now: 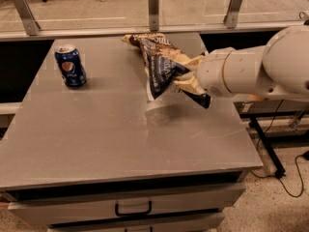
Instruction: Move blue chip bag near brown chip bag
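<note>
Glossy blue chip bag (pixel 158 67) crumpled in gripper (pixel 187 75).

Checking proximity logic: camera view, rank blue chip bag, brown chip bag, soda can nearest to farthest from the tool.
1. blue chip bag, in the tool, right of table centre.
2. brown chip bag, just behind, back edge.
3. soda can, far left.

Your white arm (pixel 251 71) extends in from the right edge, forearm level; your end effector (pixel 186 77) sits just right of centre, fingers opening around the blue chip bag (pixel 158 70).
</note>
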